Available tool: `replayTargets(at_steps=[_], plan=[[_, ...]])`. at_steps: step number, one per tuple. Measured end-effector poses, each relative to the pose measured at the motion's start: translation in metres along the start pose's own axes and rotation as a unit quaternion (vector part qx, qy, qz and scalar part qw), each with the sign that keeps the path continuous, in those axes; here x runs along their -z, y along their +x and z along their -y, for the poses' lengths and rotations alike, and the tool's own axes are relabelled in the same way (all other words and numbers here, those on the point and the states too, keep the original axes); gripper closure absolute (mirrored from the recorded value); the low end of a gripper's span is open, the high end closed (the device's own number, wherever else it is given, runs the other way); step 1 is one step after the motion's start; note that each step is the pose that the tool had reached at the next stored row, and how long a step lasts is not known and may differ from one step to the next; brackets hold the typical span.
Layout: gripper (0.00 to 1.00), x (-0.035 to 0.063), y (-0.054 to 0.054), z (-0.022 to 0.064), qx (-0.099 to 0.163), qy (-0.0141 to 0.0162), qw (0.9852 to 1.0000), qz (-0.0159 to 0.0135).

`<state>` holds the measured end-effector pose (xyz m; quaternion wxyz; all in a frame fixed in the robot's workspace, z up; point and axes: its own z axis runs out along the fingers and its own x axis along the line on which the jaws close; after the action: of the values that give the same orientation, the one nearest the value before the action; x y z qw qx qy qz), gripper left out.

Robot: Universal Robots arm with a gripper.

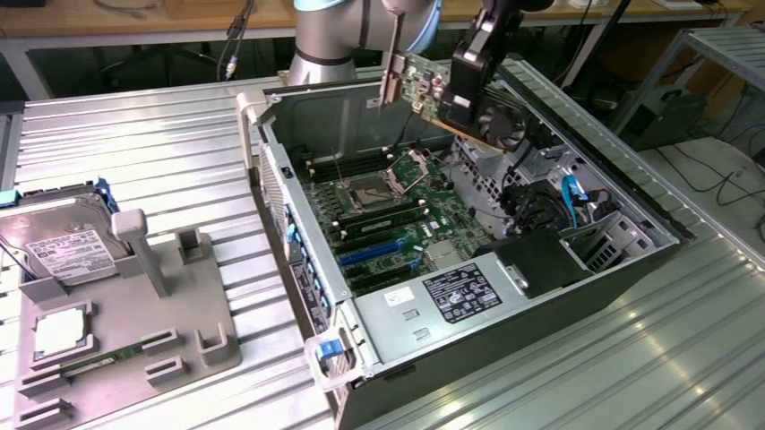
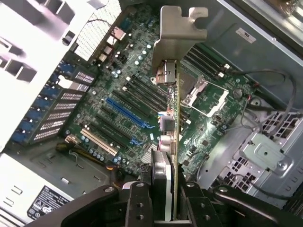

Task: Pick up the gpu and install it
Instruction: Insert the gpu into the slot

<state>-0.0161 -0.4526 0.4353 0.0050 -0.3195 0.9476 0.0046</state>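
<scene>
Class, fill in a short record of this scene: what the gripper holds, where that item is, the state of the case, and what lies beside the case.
gripper: shut on the gpu
gpu position: in the air over the open computer case, not seated
gpu bracket: silvery, at the end far from the gripper
motherboard: exposed, blue expansion slot bare
grey holder: on the exterior view's left, carries a hard drive and a small square silver chip
</scene>
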Motion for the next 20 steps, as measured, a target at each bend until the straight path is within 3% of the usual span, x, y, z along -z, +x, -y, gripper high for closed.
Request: replayTargets(at_steps=[5,10,14,18,19,20], plan=[[0.71,-0.0001,0.0,0.0,0.047,-0.0006,0.9989,-0.0002],[0.71,0.0,0.0,0.0,0.093,-0.0011,0.9956,-0.0005],[0.71,-0.0001,0.0,0.0,0.136,-0.0017,0.9907,-0.0008],[0.71,-0.0002,0.0,0.0,0.173,-0.0021,0.9848,-0.0009],[0.71,-0.0002,0.0,0.0,0.183,-0.0023,0.983,-0.001],[0.71,-0.0002,0.0,0.0,0.201,-0.0025,0.9795,-0.0011]])
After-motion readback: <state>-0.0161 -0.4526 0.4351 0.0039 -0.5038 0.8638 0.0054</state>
